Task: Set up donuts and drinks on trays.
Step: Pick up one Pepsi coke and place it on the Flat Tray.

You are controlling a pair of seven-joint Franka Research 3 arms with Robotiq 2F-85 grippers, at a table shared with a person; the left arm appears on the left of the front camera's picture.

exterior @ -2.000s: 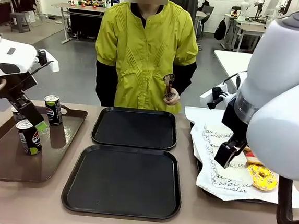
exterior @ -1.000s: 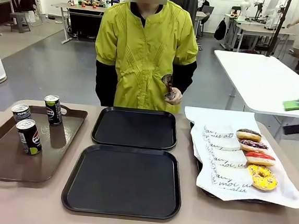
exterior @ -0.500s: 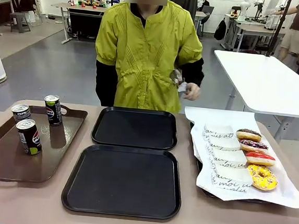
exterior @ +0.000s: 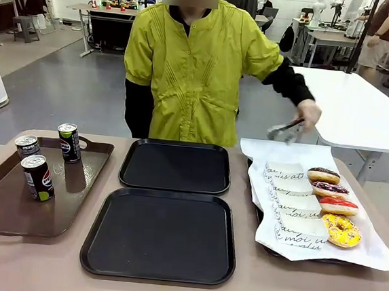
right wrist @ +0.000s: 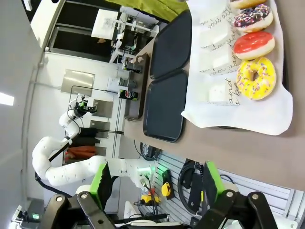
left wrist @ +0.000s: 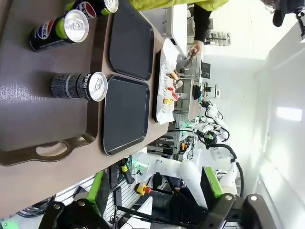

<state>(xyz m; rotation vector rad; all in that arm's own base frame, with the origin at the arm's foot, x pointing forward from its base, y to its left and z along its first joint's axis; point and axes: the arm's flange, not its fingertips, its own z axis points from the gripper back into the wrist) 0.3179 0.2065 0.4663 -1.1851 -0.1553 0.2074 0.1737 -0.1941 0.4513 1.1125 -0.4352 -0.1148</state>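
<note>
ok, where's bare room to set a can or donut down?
Both black trays are bare: the near tray and the far tray. The brown tray is free at its near half; cans crowd its far end. Right side is crowded: donuts on the paper, a hand with tongs above.

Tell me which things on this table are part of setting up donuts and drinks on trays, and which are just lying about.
For the job: four donuts, three cans, two empty black trays, probably the tongs in the person's hand.
Just about: brown tray under the cans, white paper under the donuts, white table behind.
</note>
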